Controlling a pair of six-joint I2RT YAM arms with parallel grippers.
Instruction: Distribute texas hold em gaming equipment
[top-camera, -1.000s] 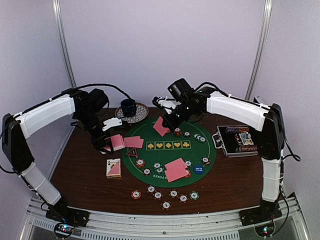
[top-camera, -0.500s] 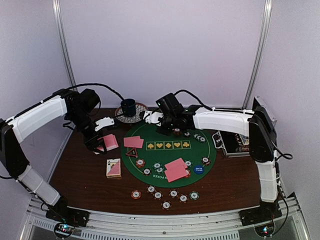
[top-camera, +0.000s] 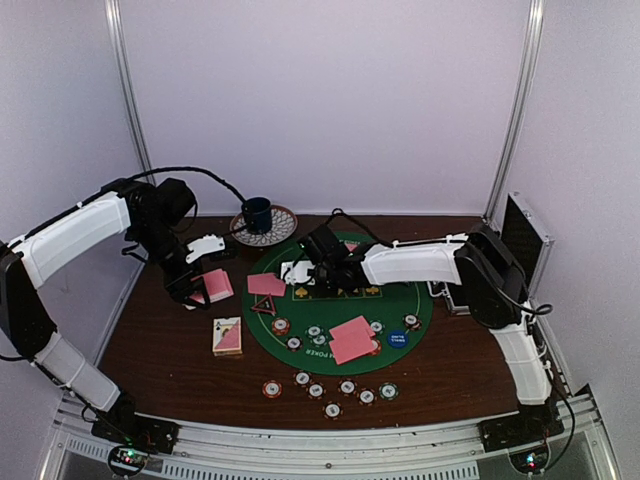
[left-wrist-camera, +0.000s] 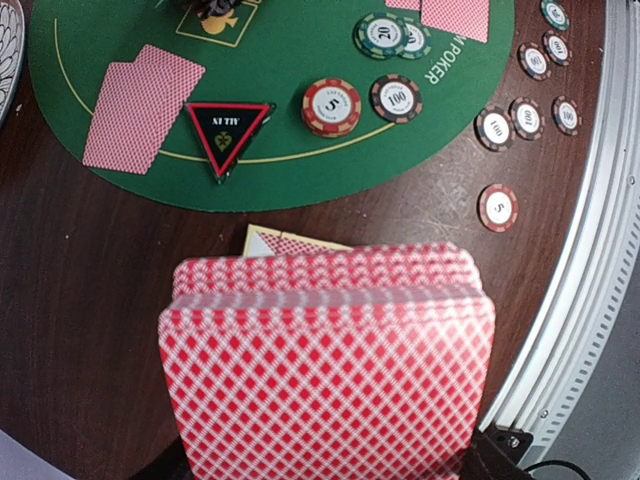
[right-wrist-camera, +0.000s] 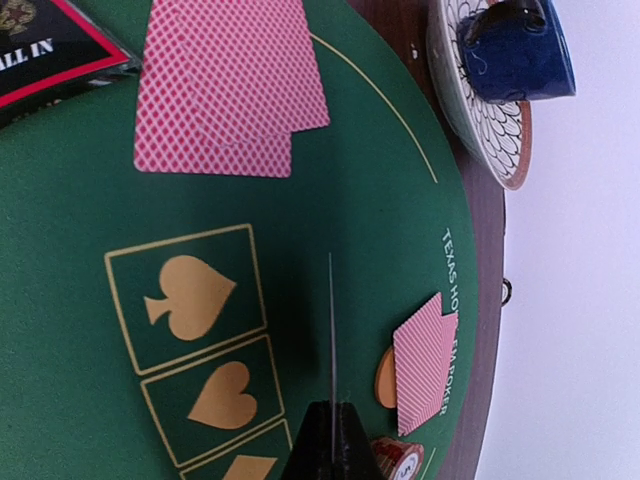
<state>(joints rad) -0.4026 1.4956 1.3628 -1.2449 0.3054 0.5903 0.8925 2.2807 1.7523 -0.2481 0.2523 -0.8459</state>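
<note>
Pink-backed deck (left-wrist-camera: 325, 360) was clamped in the left gripper (top-camera: 200, 291), whose jaws were closed on the thick stack above the brown counter (top-camera: 160, 340), just left of the green felt mat (right-wrist-camera: 380, 200). The right gripper (right-wrist-camera: 331, 440) reached over the mat with its jaws pinched on a single card (right-wrist-camera: 331, 320), seen edge-on beside the gold spade box (right-wrist-camera: 190, 290).

Two overlapping face-down cards (right-wrist-camera: 225, 85) lay on the mat's left part, with the triangle marker (left-wrist-camera: 229, 128) just beside them. An orange-striped chip (left-wrist-camera: 331, 105) sat near the marker, a black chip (left-wrist-camera: 395, 97) just beside it. At the mat's far edge another pair of cards lay partly over a yellow-orange disc (right-wrist-camera: 383, 378).

A third pair of cards (top-camera: 352, 338) rested near the mat's front edge, the blue disc (top-camera: 398, 338) close by. Loose chips (top-camera: 347, 386) were scattered on the counter in front of the mat. A card box (top-camera: 228, 336) lay left of the mat.

The blue cup (right-wrist-camera: 515, 50) stood on its patterned saucer (right-wrist-camera: 480, 120) beyond the mat.
</note>
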